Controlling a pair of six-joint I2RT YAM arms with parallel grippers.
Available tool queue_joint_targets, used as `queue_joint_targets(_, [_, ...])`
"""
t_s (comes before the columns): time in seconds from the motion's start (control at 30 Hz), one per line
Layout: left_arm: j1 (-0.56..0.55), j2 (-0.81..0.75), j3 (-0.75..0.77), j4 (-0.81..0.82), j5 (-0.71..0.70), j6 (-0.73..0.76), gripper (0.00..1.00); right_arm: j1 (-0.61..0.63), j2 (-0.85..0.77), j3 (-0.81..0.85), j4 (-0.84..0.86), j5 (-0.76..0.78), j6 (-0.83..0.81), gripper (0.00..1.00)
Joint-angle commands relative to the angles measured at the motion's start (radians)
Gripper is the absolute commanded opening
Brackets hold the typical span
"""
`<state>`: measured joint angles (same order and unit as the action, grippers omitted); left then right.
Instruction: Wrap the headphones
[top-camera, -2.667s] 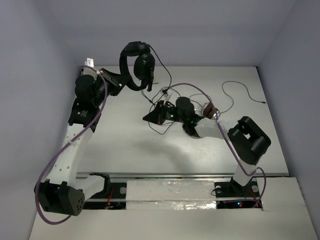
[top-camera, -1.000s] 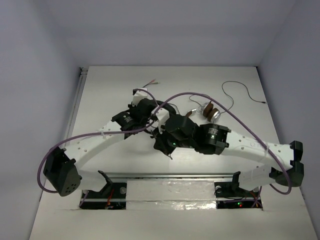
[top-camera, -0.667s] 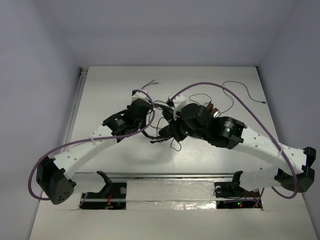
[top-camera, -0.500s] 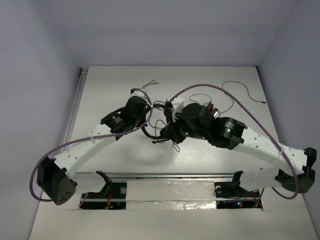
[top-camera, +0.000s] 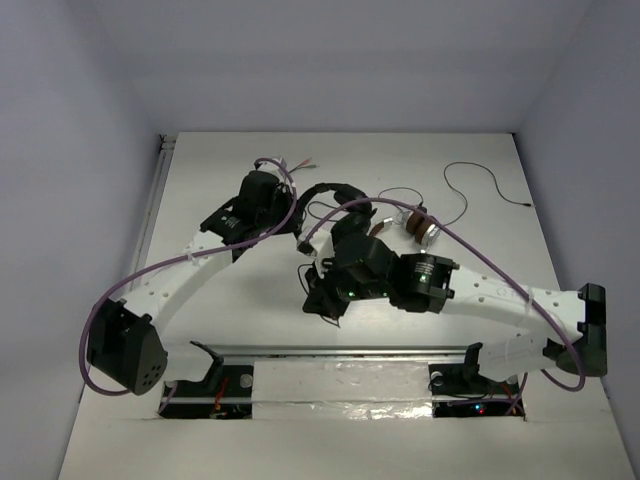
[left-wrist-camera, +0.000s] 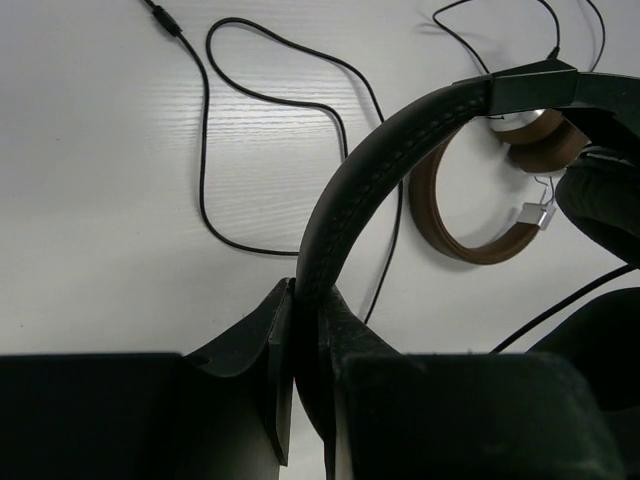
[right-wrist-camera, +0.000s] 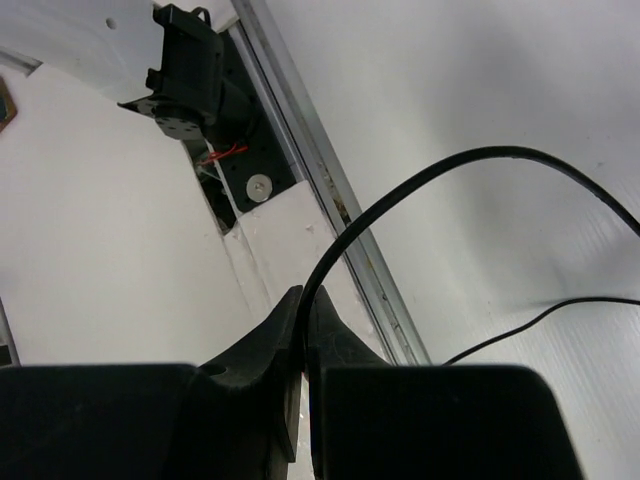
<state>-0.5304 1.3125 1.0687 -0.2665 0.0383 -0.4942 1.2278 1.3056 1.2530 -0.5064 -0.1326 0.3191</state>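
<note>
Left fingers (left-wrist-camera: 255, 340) clamped on headphones (left-wrist-camera: 370, 180) headband, steadying them just beside the brown-banded pair (left-wrist-camera: 450, 235) | right fingers (right-wrist-camera: 265, 345) pinched together on the cable (right-wrist-camera: 450, 163), probably to tension it for winding | wrap looked unfinished

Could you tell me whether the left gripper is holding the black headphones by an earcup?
No, the left gripper is shut on the headphones at the padded headband, not an earcup.
</note>
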Motion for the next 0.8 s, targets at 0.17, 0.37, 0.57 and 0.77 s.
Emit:
queue_joint_targets(0.17, [-0.01, -0.041, 0.004, 0.108, 0.044, -0.029, 0.0, 0.021, 0.106, 0.028, 0.115, -0.131, -0.002, 0.0])
queue_joint_targets(0.37, [-0.01, -0.021, 0.034, 0.124, 0.121, -0.029, 0.0, 0.021, 0.106, -0.024, 0.155, -0.09, 0.014, 0.0])
queue_joint_targets(0.57, [-0.01, -0.071, -0.077, 0.089, 0.123, 0.005, 0.0, 0.021, 0.037, -0.033, 0.131, 0.1, -0.014, 0.0])
queue_joint_targets(0.77, [-0.031, -0.125, -0.185, 0.053, 0.081, 0.016, 0.0, -0.03, 0.014, -0.024, 0.108, 0.156, -0.029, 0.0])
